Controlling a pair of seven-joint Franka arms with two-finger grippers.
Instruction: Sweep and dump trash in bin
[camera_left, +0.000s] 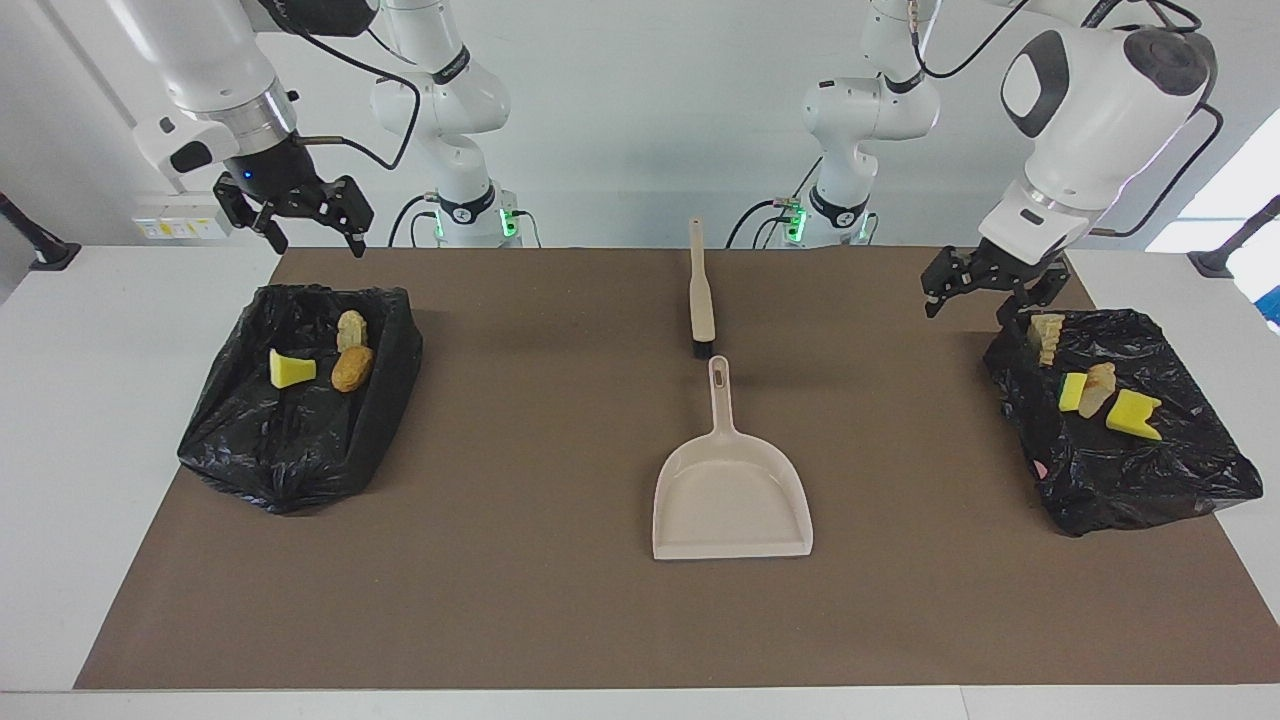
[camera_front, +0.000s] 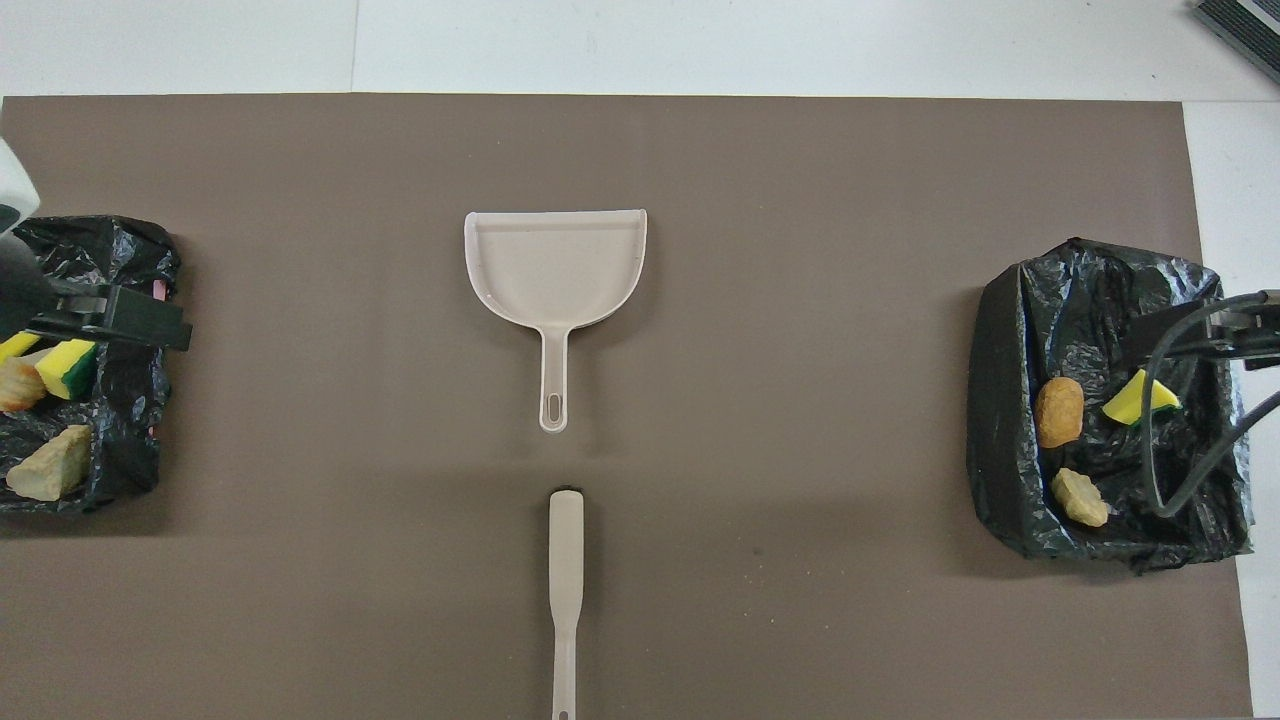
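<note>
All the trash I can see lies in two black-bagged bins. The bin (camera_left: 290, 470) at the right arm's end holds a yellow sponge bit (camera_left: 290, 369) and two tan-orange chunks (camera_left: 352, 368). The bin (camera_left: 1140, 490) at the left arm's end holds yellow sponge bits (camera_left: 1133, 414), a yellow-and-green sponge (camera_left: 1072, 391) and tan chunks (camera_left: 1046, 335). My left gripper (camera_left: 968, 303) hangs open and empty over that bin's edge nearest the dustpan. My right gripper (camera_left: 313, 243) waits open and empty above the other bin.
A beige dustpan (camera_left: 730, 495) lies mid-mat, its handle pointing toward the robots. A beige brush (camera_left: 701, 295) lies in line with it, nearer the robots. Both rest on the brown mat (camera_left: 520, 560).
</note>
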